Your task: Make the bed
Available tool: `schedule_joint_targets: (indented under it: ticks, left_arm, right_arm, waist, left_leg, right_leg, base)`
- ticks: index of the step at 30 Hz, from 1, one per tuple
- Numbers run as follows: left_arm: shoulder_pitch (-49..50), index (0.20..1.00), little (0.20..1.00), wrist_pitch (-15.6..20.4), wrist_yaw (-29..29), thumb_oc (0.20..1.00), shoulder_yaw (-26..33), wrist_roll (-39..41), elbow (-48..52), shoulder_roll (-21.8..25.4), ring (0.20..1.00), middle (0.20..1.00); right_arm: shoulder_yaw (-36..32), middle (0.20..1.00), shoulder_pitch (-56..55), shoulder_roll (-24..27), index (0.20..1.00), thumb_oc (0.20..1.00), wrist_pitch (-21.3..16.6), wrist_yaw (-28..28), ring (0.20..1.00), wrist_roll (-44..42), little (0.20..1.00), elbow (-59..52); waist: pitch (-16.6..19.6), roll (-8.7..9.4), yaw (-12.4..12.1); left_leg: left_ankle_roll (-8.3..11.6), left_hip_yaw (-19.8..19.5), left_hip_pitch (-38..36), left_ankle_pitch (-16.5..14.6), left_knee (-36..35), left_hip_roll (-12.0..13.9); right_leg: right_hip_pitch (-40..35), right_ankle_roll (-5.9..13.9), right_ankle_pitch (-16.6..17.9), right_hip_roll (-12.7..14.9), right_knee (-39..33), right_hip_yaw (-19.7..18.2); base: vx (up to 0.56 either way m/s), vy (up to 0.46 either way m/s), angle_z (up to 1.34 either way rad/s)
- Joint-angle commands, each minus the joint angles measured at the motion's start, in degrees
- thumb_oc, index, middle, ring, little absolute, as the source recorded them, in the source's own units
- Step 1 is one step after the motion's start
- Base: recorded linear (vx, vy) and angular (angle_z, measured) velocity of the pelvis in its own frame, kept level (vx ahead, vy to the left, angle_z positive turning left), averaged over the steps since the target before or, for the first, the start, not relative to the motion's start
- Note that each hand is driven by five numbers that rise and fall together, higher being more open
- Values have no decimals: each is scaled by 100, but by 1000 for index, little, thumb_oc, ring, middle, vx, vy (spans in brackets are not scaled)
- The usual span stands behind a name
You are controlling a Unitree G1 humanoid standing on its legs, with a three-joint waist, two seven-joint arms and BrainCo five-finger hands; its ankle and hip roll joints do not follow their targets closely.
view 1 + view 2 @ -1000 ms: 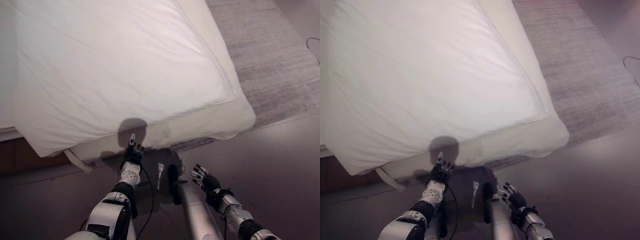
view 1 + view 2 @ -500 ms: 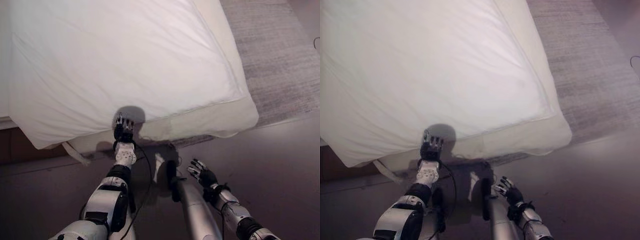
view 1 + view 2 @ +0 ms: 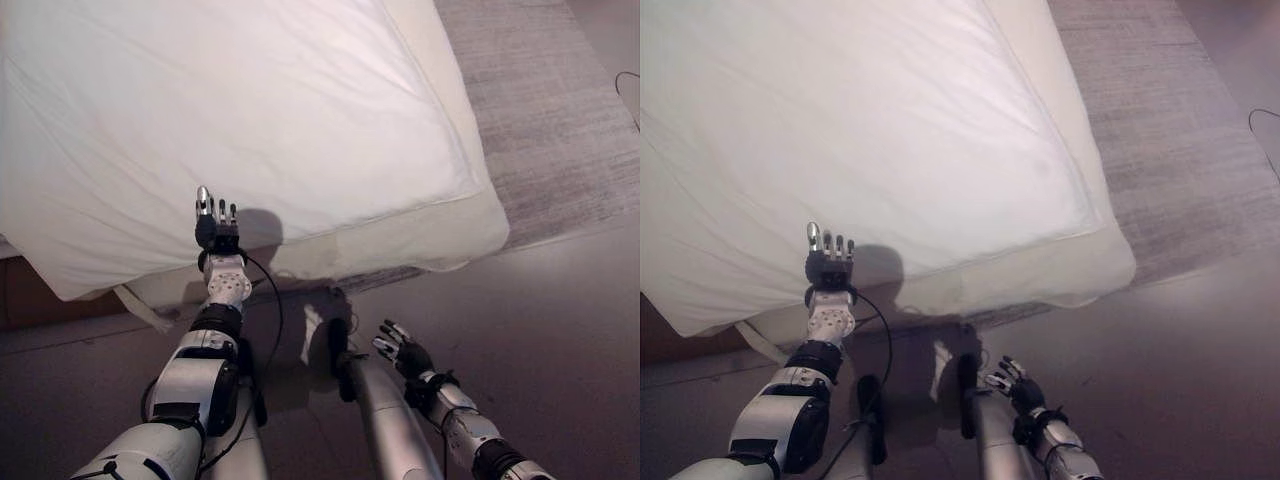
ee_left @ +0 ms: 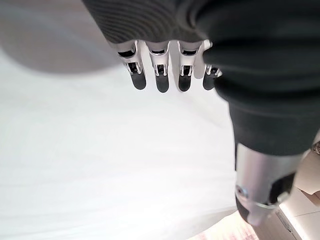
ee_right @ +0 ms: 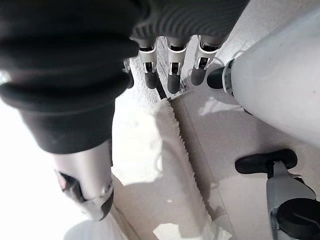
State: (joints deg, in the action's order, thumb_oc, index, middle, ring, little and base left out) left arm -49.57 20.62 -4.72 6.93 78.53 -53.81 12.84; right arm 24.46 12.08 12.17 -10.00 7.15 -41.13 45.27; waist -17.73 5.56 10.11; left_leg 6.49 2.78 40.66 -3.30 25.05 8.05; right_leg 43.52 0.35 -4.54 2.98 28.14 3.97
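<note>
Dark floor (image 3: pixel 560 330) runs under me, with a grey woven rug (image 3: pixel 545 120) beyond it on my right, and the bed stands directly ahead. A white duvet (image 3: pixel 250 120) covers the mattress (image 3: pixel 420 240), whose cream side shows below the duvet's near hem. At the near left corner the duvet hangs out past the mattress, and a loose pale strap or tag (image 3: pixel 140 312) dangles beneath it.

I hold my left hand (image 3: pixel 215 228) raised over the near edge of the duvet, its fingers (image 4: pixel 160 82) straight and side by side, thumb apart, gripping nothing. From the wrist view, white cloth lies just past the fingertips; I cannot tell whether they touch it. My right hand (image 3: pixel 400 350) hangs low above the floor, well apart from the bed, fingers loosely spread and holding nothing.

I judge this to be the reach toward the duvet's front edge, the start of a straightening or pulling step. The cover looks mostly flat, with light creases near the hem, so what seems left is squaring the near edge and that overhanging left corner.

Next I would lower the left hand onto the hem and close on the cloth, taking the duvet alone and not the sheet under it. The right hand would need to come up to the edge as well so the pull stays even.
</note>
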Motion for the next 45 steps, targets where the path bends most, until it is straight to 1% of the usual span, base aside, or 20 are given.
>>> schedule_joint_targets:
  ticks: [1,4,6,7,8,11,14,18,22,25,31,34,36,39,42,45]
  left_arm:
    - [-371,1000,1000,195,-158,1000,-41,-92,-228,67,1000,1000]
    - [-321,1000,1000,190,-380,1000,-111,-221,-163,-94,1000,1000]
    - [-244,1000,1000,210,-414,1000,-142,-250,-52,-149,1000,1000]
    - [0,1000,1000,224,-422,1000,-234,-320,226,-326,1000,1000]
    - [25,1000,1000,229,-439,1000,-242,-331,257,-342,1000,1000]
    - [631,1000,1000,240,-620,1000,-414,-479,741,-651,1000,1000]
    - [897,1000,1000,263,-772,1000,-497,-513,981,-737,1000,1000]
    - [1070,1000,1000,346,-1065,1000,-525,-526,1086,-839,1000,1000]
    - [1348,1000,1000,350,-1031,1000,-584,-583,1340,-904,1000,1000]
    - [1419,1000,1000,373,-1034,1000,-600,-536,1355,-931,1000,1000]
    - [1254,1000,1000,351,-883,1000,-490,-385,994,-869,1000,1000]
    - [1089,1000,1000,323,-793,1000,-437,-389,749,-763,1000,1000]
    - [859,1000,1000,302,-771,1000,-325,-317,415,-645,1000,1000]
    - [735,1000,1000,298,-776,1000,-285,-280,291,-578,1000,1000]
    - [410,1000,1000,237,-711,1000,-146,-322,-103,-335,1000,1000]
    - [165,1000,1000,230,-569,1000,-90,-276,-217,-188,1000,1000]
  right_arm:
    - [168,1000,-223,117,1000,1000,-154,45,1000,-13,1000,-291]
    - [156,1000,-214,125,1000,1000,-153,20,1000,-35,1000,-289]
    - [148,1000,-225,131,1000,1000,-161,13,1000,-50,1000,-307]
    - [114,1000,-239,132,1000,1000,-179,-5,1000,-90,1000,-351]
    - [111,1000,-249,134,1000,1000,-178,-5,1000,-91,1000,-352]
    - [48,1000,-217,118,1000,1000,-212,-73,1000,-155,1000,-426]
    - [22,1000,-178,141,1000,1000,-211,-91,1000,-192,1000,-477]
    - [18,1000,-111,185,1000,1000,-215,-136,1000,-235,1000,-536]
    - [-13,1000,-115,239,1000,1000,-255,-144,1000,-267,1000,-630]
    - [3,1000,-89,260,1000,1000,-253,-140,1000,-245,1000,-634]
    - [79,1000,-68,293,1000,1000,-233,-71,1000,-247,1000,-650]
    - [106,1000,-65,320,1000,1000,-229,-42,1000,-240,1000,-665]
    - [144,1000,-41,343,1000,1000,-210,-10,1000,-252,1000,-677]
    - [160,1000,-27,355,1000,1000,-198,1,1000,-276,1000,-688]
    - [217,1000,-78,441,1000,1000,-170,74,1000,-267,1000,-796]
    - [269,1000,-84,481,1000,1000,-145,110,1000,-259,1000,-845]
  waist:
    - [257,-47,1]
    - [221,-94,-26]
    - [208,-100,-37]
    - [154,-115,-65]
    - [158,-120,-68]
    - [10,-162,-181]
    - [-106,-207,-244]
    - [-239,-223,-288]
    - [-369,-225,-312]
    - [-419,-227,-322]
    - [-387,-159,-263]
    - [-349,-107,-214]
    - [-310,-63,-154]
    - [-294,-46,-125]
    - [-208,20,-26]
    - [-145,48,48]
  left_leg:
    - [-208,99,376,-191,334,-153]
    - [-224,88,385,-152,280,-189]
    - [-226,75,387,-147,281,-194]
    - [-232,58,400,-137,285,-217]
    - [-232,55,399,-137,287,-218]
    - [-257,34,359,-121,263,-259]
    - [-267,23,350,-125,281,-276]
    - [-291,4,376,-72,253,-319]
    - [-308,5,384,-55,254,-340]
    - [-316,14,427,-52,285,-337]
    - [-318,41,483,-106,301,-304]
    - [-311,71,556,-117,345,-282]
    - [-297,84,645,-130,381,-247]
    - [-290,98,705,-138,413,-234]
    - [-273,92,858,-170,536,-188]
    - [-262,123,940,-175,526,-156]
  right_leg:
    - [25,508,360,20,-548,-60]
    - [35,510,372,39,-564,-60]
    - [32,504,366,42,-563,-56]
    - [31,495,362,45,-561,-48]
    - [27,495,362,46,-561,-45]
    - [-11,480,348,53,-550,-41]
    - [-29,474,323,61,-519,-31]
    - [-16,471,355,73,-528,-35]
    - [-11,483,379,83,-530,-38]
    - [26,477,370,81,-512,-55]
    - [145,481,348,54,-442,-95]
    - [242,481,350,41,-405,-102]
    - [331,487,355,31,-376,-123]
    - [375,488,353,24,-367,-129]
    - [533,490,359,-3,-292,-151]
    - [632,513,391,-19,-295,-185]
  base:
    - [0,0,0]
    - [-8,13,-3]
    - [0,0,0]
    - [0,0,0]
    - [0,0,0]
    - [0,0,0]
    - [0,0,0]
    - [-9,-1,2]
    - [-8,9,7]
    - [0,0,0]
    - [0,0,0]
    - [0,0,0]
    - [4,8,-3]
    - [0,0,0]
    - [16,4,-7]
    - [15,16,-11]
